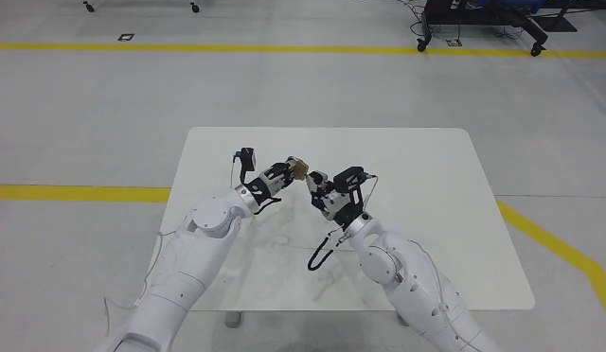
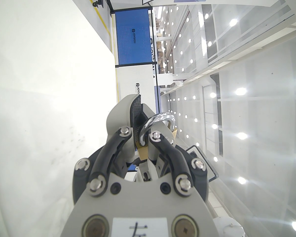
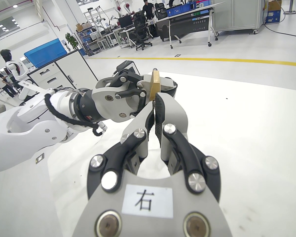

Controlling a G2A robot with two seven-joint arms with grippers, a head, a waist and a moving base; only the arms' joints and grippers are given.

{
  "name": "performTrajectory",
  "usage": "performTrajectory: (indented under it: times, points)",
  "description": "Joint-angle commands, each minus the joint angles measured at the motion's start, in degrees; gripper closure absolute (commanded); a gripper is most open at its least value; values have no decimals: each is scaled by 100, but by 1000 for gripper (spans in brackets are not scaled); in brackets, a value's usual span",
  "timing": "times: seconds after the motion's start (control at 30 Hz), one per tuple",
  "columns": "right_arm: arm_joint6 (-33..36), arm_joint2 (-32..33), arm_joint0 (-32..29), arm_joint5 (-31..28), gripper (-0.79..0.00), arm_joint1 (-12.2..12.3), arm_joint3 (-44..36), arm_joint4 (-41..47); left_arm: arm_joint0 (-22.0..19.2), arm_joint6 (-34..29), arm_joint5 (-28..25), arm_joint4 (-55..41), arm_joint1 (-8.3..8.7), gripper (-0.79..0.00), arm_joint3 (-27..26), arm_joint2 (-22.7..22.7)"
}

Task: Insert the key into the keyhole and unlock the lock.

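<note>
A brass padlock (image 3: 155,85) with a silver shackle (image 2: 157,120) is held above the white table (image 1: 426,163), with my left gripper (image 2: 143,134) shut on its shackle. In the top view the lock (image 1: 300,168) sits between the two arms over the table's middle. My right gripper (image 3: 155,104) is shut, its fingertips right at the lock's lower end. A thin sliver of metal, probably the key (image 3: 153,103), shows between its pads against the lock; most of it is hidden. In the top view the right gripper (image 1: 317,184) meets the left gripper (image 1: 289,172).
The white table has bare surface on all sides of the arms. Its far edge borders a grey floor with yellow lines (image 1: 284,47). Desks, cabinets and people stand well away in the room behind.
</note>
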Motion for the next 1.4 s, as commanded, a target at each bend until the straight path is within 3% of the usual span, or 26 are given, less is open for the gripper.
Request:
performTrajectory:
  times: [0.0,0.1,0.27,0.4,0.5,0.8,0.9,1.0,1.13,1.17,1.37]
  points:
    - [30,5,13,-29,0,-8,11,45,1,-12,1,-4,-2,0,1,-7]
    - [57,18,28,-86,0,-17,34,92,4,-23,-7,6,-4,0,-1,-15]
    - [84,82,20,-184,-129,-23,42,178,12,11,-6,17,-8,0,-8,-38]
    - [61,156,-35,-279,-74,-15,13,202,42,106,-118,73,-12,0,-34,-53]
    - [67,195,-81,-338,-95,-11,-4,226,54,133,-141,82,-17,0,-41,-60]
    - [211,361,-172,-781,-237,8,86,598,66,218,-204,148,-28,0,-43,-86]
    - [307,475,-207,-982,-212,28,142,795,71,255,-223,168,-31,0,-48,-98]
    - [540,542,-205,-1246,-86,45,200,1048,77,290,-244,231,-33,0,-59,-99]
    - [782,612,-154,-1432,-55,52,319,1395,88,318,-296,296,-38,0,-70,-94]
    - [854,613,-128,-1498,-9,50,348,1497,86,316,-302,318,-38,0,-68,-94]
    - [1087,598,33,-1632,0,35,492,1767,92,323,-309,373,-46,0,-71,-90]
